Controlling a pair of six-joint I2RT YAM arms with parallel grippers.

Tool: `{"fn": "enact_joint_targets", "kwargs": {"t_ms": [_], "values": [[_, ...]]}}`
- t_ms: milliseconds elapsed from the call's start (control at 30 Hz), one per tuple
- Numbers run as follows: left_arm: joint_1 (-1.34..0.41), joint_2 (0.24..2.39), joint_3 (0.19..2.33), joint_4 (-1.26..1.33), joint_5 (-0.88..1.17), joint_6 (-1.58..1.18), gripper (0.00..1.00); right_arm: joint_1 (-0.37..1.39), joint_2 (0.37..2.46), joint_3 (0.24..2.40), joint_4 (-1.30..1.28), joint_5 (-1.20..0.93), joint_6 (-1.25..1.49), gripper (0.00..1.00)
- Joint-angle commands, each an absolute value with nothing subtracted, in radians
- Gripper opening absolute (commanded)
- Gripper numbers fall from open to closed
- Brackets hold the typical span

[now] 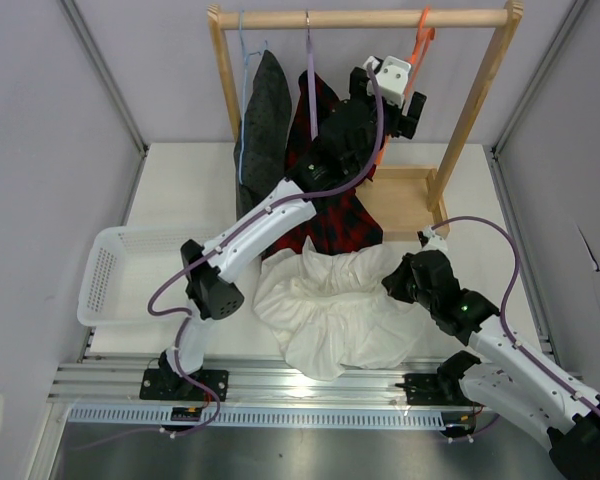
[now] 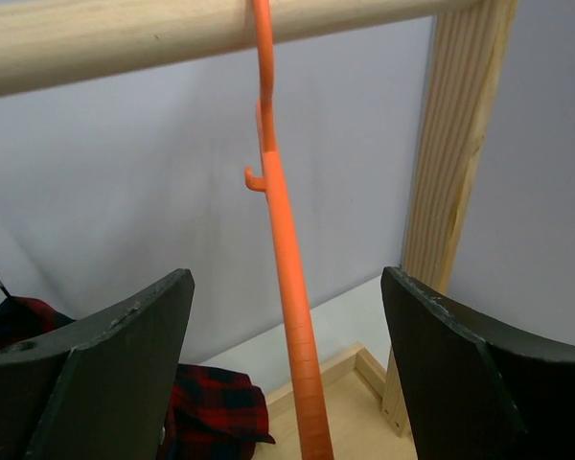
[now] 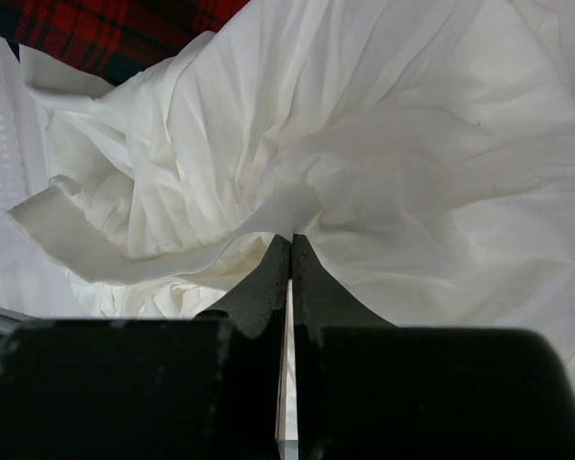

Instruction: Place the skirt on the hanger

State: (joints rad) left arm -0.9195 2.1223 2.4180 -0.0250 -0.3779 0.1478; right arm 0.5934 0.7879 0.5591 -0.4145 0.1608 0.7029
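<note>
The orange hanger hangs by its hook from the wooden rail at the right. In the left wrist view the hanger runs down between my fingers without touching them. My left gripper is open, raised at the rack around the hanger's arm. The white skirt lies crumpled on the table in front of the rack. My right gripper is shut on a fold of the skirt at its right edge, the fabric pinched at the fingertips.
A wooden rack stands at the back with a dark grey garment on a light blue hanger and a red-black plaid shirt on a purple hanger. A white plastic basket sits at the left. The rack's base tray lies beside the skirt.
</note>
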Motion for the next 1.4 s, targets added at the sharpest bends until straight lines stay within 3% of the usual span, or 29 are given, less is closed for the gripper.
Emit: {"fn": "enact_joint_targets", "kwargs": {"t_ms": [0,167,267,367,400,600,1200,1367], "values": [[-0.91,2.143,2.436,-0.061,-0.339,0.104,0.84,0.589,0.776,0.594,-0.397,0.158,0.696,0.0],[-0.907,2.151,2.439,-0.058,-0.348,0.097,0.82,0.589,0.77,0.594,-0.4,0.158,0.696,0.0],[-0.896,2.145,2.442,-0.057,-0.356,0.075,0.75,0.588,0.761,0.594,-0.408,0.161,0.695,0.0],[-0.885,2.138,2.441,-0.052,-0.354,0.049,0.52,0.584,0.756,0.595,-0.411,0.16,0.692,0.0],[-0.882,2.137,2.441,-0.048,-0.35,0.043,0.4,0.584,0.756,0.597,-0.414,0.161,0.693,0.0],[-0.877,2.129,2.448,-0.014,-0.336,0.064,0.0,0.581,0.755,0.598,-0.413,0.158,0.687,0.0],[-0.882,2.089,2.47,0.101,-0.357,0.114,0.0,0.574,0.765,0.6,-0.4,0.15,0.678,0.0],[-0.884,2.001,2.305,0.136,-0.324,0.113,0.0,0.572,0.776,0.597,-0.393,0.144,0.68,0.0]]}}
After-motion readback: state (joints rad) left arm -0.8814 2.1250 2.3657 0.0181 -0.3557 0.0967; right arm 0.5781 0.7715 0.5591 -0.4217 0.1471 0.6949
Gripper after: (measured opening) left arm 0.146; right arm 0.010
